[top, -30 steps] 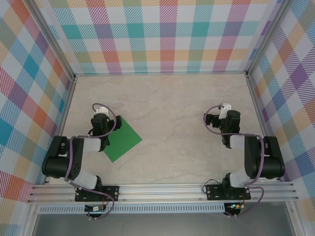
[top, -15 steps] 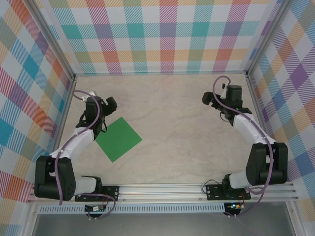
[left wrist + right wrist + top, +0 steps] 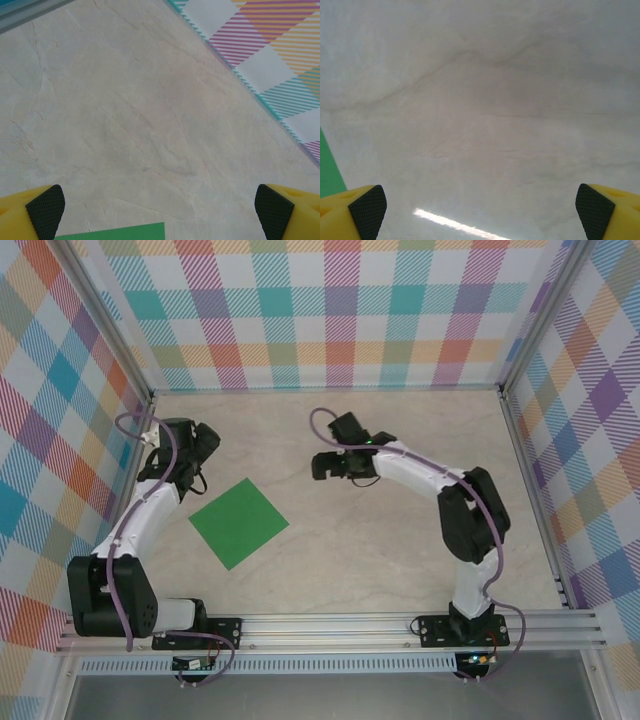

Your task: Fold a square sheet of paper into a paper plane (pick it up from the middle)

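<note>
Hovering over table, left gripper wide apart, empty; right gripper same; square sheet of paper flat, untouched.

square sheet of paper: bright green; flat, unfolded; corner-on; table's left half

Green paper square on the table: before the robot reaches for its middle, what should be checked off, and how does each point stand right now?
1. The square sheet of paper lies flat and unfolded on the table: ok.
2. Left pincer open, nothing between its pads: ok.
3. Right pincer open, nothing between its pads: ok.
4. A pincer placed over the sheet's middle: not ok. The left one is beyond the sheet's far-left edge, and the right one is off to its far right.
5. Nothing lying on top of the sheet: ok.
6. Sheet free to lift off the surface: cannot tell.
</note>
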Controlling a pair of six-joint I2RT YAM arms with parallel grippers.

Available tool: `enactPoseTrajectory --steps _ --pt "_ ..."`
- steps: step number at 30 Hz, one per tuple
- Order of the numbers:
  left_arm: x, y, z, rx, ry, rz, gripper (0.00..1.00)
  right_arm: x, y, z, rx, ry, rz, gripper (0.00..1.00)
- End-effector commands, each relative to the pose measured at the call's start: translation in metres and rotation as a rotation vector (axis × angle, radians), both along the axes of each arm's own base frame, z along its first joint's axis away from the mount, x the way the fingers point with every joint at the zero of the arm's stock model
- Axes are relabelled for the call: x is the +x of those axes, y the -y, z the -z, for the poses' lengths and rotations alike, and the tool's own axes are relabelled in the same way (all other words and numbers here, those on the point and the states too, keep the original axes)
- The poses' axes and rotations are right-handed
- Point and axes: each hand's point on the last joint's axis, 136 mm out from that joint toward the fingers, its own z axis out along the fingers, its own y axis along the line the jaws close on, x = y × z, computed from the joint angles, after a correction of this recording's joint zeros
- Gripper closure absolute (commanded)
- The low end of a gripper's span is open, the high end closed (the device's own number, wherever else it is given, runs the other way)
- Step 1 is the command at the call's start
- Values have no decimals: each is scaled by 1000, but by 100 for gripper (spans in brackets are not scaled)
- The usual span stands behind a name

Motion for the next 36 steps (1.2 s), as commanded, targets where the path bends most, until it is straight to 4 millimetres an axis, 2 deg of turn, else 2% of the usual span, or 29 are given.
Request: enactPoseTrajectory --steps 1,5,8,14,17,23,29,32,36 --pt "-23 -9 -8 -23 -58 -21 0 -27 -32 7 -106 -20 -78 0" --pt "-32 -10 -10 -44 -85 -7 0 -55 -82 19 -184 -13 -203 0" --pt "-40 -14 -11 -63 -115 -3 0 -72 -112 23 -219 -4 -288 0" --pt "-56 -19 -16 -50 -120 -11 0 -97 -153 39 -281 -3 -398 0" --pt "-64 -22 -18 -36 -130 -26 0 -103 -166 50 -302 -15 -424 0" --pt "-71 -24 -20 -14 -132 -27 0 -100 -178 61 -321 -11 -446 0" --pt "-67 -22 -20 -29 -129 -25 0 -98 -185 76 -331 -20 -463 0" --pt "-67 -21 -17 -37 -135 -25 0 -97 -179 84 -368 -25 -463 0" --pt "-66 -22 -14 -45 -137 -32 0 -94 -157 95 -470 -16 -450 0"
